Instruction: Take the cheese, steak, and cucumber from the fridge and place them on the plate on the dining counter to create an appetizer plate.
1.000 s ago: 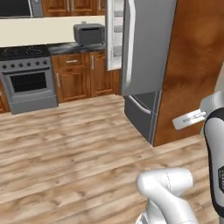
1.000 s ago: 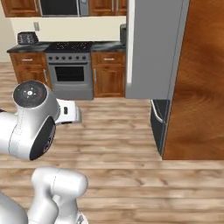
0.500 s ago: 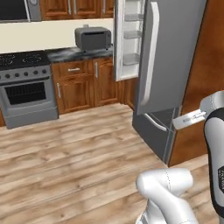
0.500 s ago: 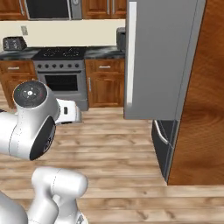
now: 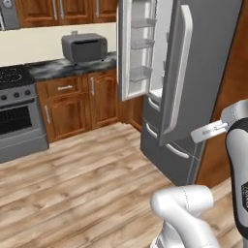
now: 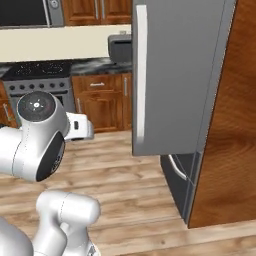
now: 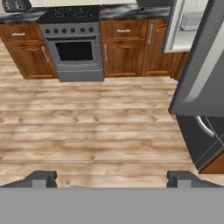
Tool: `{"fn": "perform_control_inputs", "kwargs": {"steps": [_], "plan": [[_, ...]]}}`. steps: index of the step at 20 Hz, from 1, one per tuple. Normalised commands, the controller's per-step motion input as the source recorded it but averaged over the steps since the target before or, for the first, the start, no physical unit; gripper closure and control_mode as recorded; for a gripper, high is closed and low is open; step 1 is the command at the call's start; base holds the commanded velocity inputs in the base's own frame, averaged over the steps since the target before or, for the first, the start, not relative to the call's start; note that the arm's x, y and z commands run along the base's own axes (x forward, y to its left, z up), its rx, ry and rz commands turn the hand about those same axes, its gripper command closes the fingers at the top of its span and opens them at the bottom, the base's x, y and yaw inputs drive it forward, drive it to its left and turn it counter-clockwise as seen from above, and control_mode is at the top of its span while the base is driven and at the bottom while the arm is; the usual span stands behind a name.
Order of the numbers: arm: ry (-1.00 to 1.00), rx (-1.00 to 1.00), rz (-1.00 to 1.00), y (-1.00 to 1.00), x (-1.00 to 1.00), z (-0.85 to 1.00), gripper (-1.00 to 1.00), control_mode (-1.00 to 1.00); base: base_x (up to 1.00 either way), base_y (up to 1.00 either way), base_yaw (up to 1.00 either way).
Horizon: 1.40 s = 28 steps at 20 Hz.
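The grey fridge (image 5: 193, 82) stands ahead on the right with both upper doors swung open. Its left door (image 5: 138, 48) shows white shelves, and its lower drawers (image 5: 162, 145) are closed. In the right base view the right fridge door (image 6: 175, 75) faces me broadside and blocks the interior. My gripper (image 7: 113, 178) is open over bare wooden floor, well short of the fridge (image 7: 199, 74), with nothing between its fingertips (image 7: 43, 177). The cheese, steak and cucumber are hidden behind the doors. The plate and dining counter are out of view.
A grey stove (image 7: 74, 48) and reddish-brown cabinets (image 5: 85, 104) line the back wall, with a grey countertop appliance (image 5: 85, 47) above them. A tall wooden panel (image 6: 230, 125) flanks the fridge on the right. Open wooden floor (image 7: 87, 127) lies ahead.
The whole picture has shifted: the base has driven closer to the fridge, which now looks larger and nearer. The arm's pose and the open gripper are unchanged.
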Motion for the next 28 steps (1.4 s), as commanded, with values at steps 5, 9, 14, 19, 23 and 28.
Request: {"fn": "perform_control_inputs", "kwargs": {"steps": [5, 9, 14, 19, 23, 28], "plan": [[0.00, 0.00, 0.00, 0.00, 0.00, 0.00, -1.00, 1.00, 0.35, 0.81, -0.45], [0.00, 0.00, 0.00, 0.00, 0.00, 0.00, -1.00, 1.00, 0.07, 1.00, -0.43], [0.00, 0.00, 0.00, 0.00, 0.00, 0.00, -1.00, 1.00, 0.05, 1.00, -0.44], [0.00, 0.00, 0.00, 0.00, 0.00, 0.00, -1.00, 1.00, 0.12, 0.95, -0.45], [0.00, 0.00, 0.00, 0.00, 0.00, 0.00, -1.00, 1.00, 0.47, 0.94, -0.50], [0.00, 0.00, 0.00, 0.00, 0.00, 0.00, -1.00, 1.00, 0.77, 0.87, -0.52]]}}
